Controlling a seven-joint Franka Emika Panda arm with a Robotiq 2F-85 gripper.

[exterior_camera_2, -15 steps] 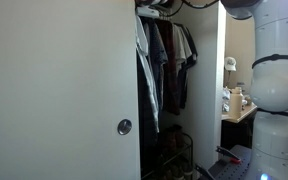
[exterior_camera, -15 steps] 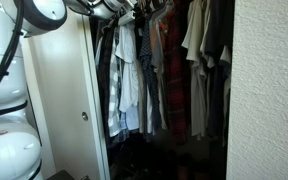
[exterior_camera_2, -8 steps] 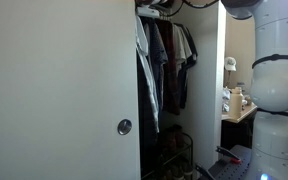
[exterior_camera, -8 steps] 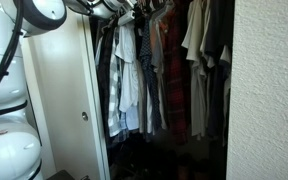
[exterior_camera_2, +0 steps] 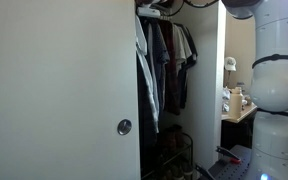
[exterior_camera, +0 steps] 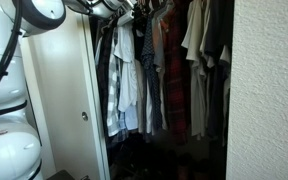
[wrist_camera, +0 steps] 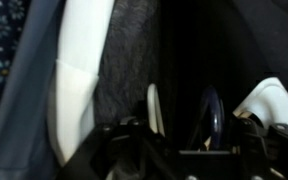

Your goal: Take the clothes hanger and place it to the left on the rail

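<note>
- Well, the white arm (exterior_camera: 44,12) reaches to the top of the open wardrobe, in among the crowded shirts (exterior_camera: 134,70).
- In the wrist view the gripper (wrist_camera: 181,128) sits low, with blue, white and grey cloth close ahead; the claw is released, not clenched on anything.
- A white clothes hanger and a dark blue one show at the gripper; hanger hooks (exterior_camera: 149,8) bunch at the top edge, where the rail lies in shadow.
- A white door (exterior_camera_2: 54,80) with a round knob (exterior_camera_2: 124,127) stands beside the clothes.
</note>
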